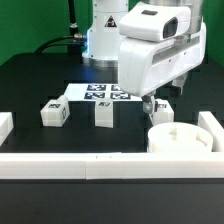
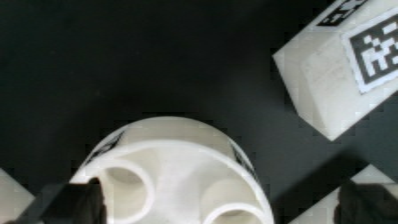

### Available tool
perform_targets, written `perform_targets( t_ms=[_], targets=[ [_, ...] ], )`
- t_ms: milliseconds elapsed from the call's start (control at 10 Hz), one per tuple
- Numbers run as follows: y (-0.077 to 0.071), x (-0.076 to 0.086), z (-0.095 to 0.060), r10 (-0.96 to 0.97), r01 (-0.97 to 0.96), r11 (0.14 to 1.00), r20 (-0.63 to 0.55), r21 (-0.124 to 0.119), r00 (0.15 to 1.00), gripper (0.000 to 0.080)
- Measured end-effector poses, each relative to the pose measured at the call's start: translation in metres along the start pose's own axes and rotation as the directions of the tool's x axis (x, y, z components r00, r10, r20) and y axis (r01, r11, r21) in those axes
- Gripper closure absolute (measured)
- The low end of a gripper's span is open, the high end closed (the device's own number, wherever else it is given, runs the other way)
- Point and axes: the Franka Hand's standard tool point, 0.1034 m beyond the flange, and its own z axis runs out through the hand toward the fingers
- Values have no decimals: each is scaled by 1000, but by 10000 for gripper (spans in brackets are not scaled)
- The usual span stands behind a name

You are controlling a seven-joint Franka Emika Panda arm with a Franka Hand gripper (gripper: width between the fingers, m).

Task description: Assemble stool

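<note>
The round white seat (image 1: 175, 136) lies in the front corner at the exterior view's right. Three white tagged legs (image 1: 53, 113) (image 1: 103, 114) stand apart on the black table. My gripper (image 1: 150, 104) is low over the table just behind the seat. In the wrist view the white seat (image 2: 169, 160), rounded, with two holes and a tag on its side, shows between my dark fingers (image 2: 68, 200). My gripper (image 2: 205, 202) is open: one finger is at the seat's side, and the other stands off with a dark gap. In the exterior view the right-hand leg (image 1: 165, 103) is only partly hidden by my hand.
The marker board (image 1: 100, 93) lies behind the legs. White border rails run along the front (image 1: 90, 163) and both sides (image 1: 210, 128) of the black table.
</note>
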Motion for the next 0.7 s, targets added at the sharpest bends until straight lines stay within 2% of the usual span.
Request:
perform_targets(
  t_ms=[100, 200, 400, 700],
  targets=[
    [1, -1, 1, 30, -30, 1000, 1, 1, 1000, 151],
    [5, -7, 4, 184, -184, 983, -31, -7, 982, 151],
    [-3, -16, 12, 505, -505, 863, -33, 9, 863, 151],
    [-8, -15, 16, 677, -676, 736, -29, 41, 735, 151]
  ],
)
